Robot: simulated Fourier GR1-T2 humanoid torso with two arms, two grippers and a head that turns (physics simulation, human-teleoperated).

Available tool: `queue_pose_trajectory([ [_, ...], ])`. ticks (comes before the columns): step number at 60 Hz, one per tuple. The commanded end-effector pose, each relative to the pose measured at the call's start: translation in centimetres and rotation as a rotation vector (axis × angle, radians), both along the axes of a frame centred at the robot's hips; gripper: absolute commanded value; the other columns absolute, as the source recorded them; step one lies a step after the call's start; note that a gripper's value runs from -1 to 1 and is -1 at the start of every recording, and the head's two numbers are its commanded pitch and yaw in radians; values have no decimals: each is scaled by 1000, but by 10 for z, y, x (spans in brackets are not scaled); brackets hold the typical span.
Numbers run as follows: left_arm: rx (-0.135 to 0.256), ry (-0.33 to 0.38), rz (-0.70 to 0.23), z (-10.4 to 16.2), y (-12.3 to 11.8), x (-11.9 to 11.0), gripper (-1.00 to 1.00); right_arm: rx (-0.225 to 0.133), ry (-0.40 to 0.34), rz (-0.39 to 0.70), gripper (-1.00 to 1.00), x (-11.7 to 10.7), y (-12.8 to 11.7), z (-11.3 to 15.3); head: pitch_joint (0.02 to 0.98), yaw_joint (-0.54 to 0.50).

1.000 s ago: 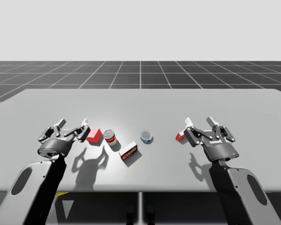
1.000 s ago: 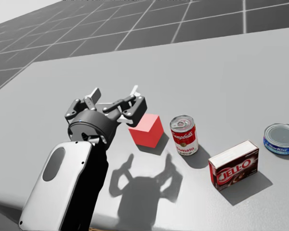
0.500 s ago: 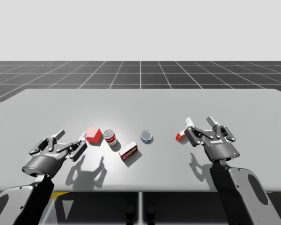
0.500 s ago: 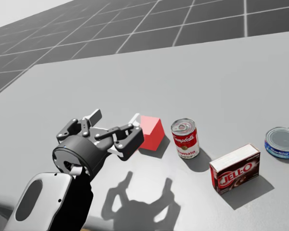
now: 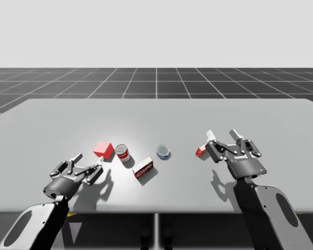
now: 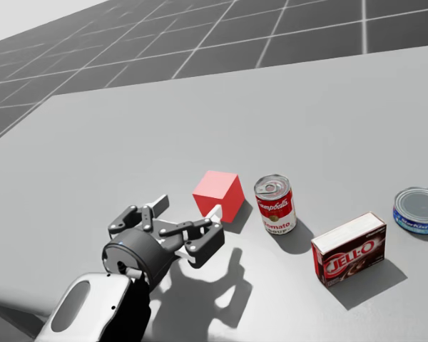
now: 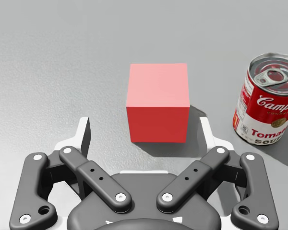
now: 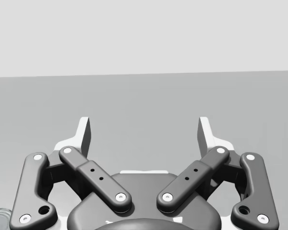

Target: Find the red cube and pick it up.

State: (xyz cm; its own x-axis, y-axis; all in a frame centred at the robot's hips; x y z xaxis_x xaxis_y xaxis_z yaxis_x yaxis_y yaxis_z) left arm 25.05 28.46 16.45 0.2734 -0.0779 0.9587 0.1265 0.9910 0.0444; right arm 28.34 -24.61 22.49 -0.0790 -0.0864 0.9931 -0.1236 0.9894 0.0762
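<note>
The red cube (image 5: 103, 150) (image 6: 217, 194) (image 7: 158, 103) rests on the grey table (image 5: 198, 114), left of a red-and-white soup can (image 5: 122, 152). My left gripper (image 5: 88, 162) (image 6: 189, 210) (image 7: 144, 133) is low over the table on the near side of the cube, open. The cube lies just ahead of its spread fingertips, lined up with the gap, and I see no contact. My right gripper (image 5: 223, 136) (image 8: 144, 132) hovers open at the right with nothing between its fingers.
To the right of the cube stand the soup can (image 6: 274, 205) (image 7: 269, 105), a red box (image 5: 144, 169) (image 6: 348, 247) and a flat blue tin (image 5: 164, 151) (image 6: 417, 208). A small red-and-white box (image 5: 200, 151) sits by my right gripper. The table's front edge is close behind my left hand.
My left gripper has drawn back from beside the cube toward the front edge and dropped lower, now facing the cube. The cube and my right arm have stayed put.
</note>
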Motion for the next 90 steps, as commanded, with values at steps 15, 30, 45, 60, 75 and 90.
queue_pose_trajectory([
  [15, 5, 41, -26, -6, -20, 30, -1000, 3, 0, 3, -1000, 0, 0, 0, 741, 422],
  [30, 7, 73, 4, -14, -23, 53, -1000, 6, 0, 5, -1000, -1, -1, 1, 740, 421],
  [45, 7, 99, 31, -24, -22, 67, -1000, 10, -1, 6, -1000, -1, -1, 1, 740, 416],
  [60, 19, 113, 25, -32, -22, 63, 1000, 11, 0, 5, -1000, -1, -1, 2, 719, 416],
  [75, 30, 123, 12, -36, -23, 62, 1000, 11, -1, 2, -1000, -1, -1, 2, 567, 418],
  [90, 40, 121, -3, -37, -27, 60, 1000, 9, -1, -1, -1000, -2, -3, 2, 434, 423],
])
